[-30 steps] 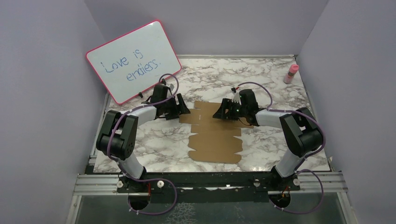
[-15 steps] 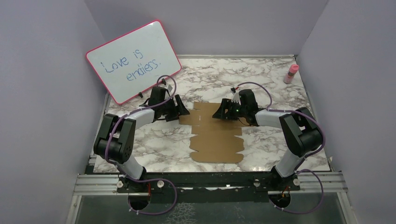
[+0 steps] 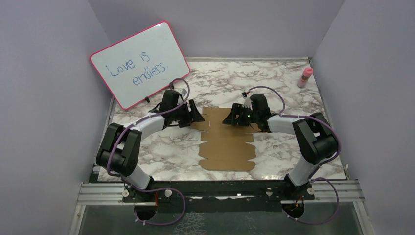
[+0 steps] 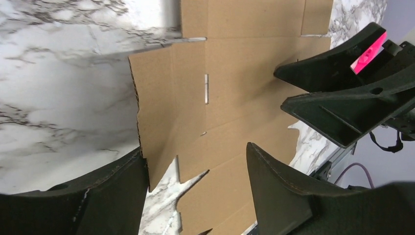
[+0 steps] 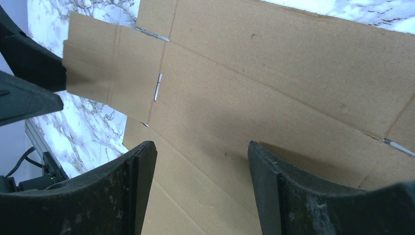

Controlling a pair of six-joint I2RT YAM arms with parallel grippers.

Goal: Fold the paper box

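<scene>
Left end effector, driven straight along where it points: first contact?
Likely the paper box: its side flap is partly folded up ahead, between the open fingers of the left end effector. Height above it is unclear.

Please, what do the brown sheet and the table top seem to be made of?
The paper box: probably corrugated cardboard, plain brown, matte; its cut edge seems to show fluting in the left wrist view. The table: white marble pattern with grey veins, smooth-looking; real stone or printed laminate, I cannot tell.
</scene>
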